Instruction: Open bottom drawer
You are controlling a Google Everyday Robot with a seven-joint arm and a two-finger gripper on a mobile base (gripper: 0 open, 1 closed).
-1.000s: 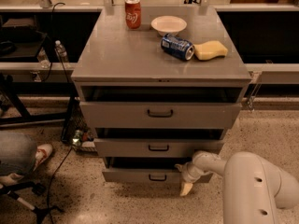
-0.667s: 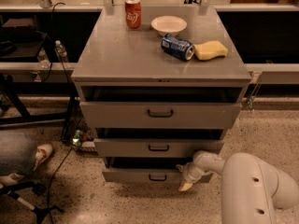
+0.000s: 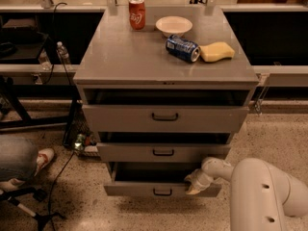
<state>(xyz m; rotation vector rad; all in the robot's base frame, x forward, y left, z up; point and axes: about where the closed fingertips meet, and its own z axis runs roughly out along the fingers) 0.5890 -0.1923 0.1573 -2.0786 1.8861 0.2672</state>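
Floor (image 3: 120, 215): speckled terrazzo, pale, hard and smooth.

Cabinet (image 3: 120, 61): grey metal, boxy, flat matte top, three drawers stacked and narrowing downward.

Robot arm (image 3: 260, 191): white moulded shell, thick and rounded, small dark holes along its side; fills the lower right corner.

Top drawer (image 3: 120, 119): tallest and widest front, dark bar pull, standing slightly out with a dark gap above.

Middle drawer (image 3: 125, 153): mid-sized grey front, smaller dark pull, also slightly out.

Bottom drawer (image 3: 130, 189): lowest in the cabinet, slimmest grey front, partly pulled out, shadowed interior visible behind the panel; small dark handle (image 3: 162, 192) at centre.

Person's leg (image 3: 17, 160): blue denim, pale shoe, lower left.

Bowl (image 3: 173, 25): white, shallow, round, at the back of the top.

Sponge (image 3: 216, 51): yellow, soft-looking, rounded block, right side.

Blue can (image 3: 182, 48): metal cylinder lying on its side, just beside the sponge.

Red can (image 3: 137, 13): metal cylinder, upright, left of the bowl.

Pose: forearm bent low, reaching leftward from the shell. Gripper (image 3: 195, 183): off-white, at the bottom drawer's upper right edge, well right of the handle; whether clamped or loose cannot be told.
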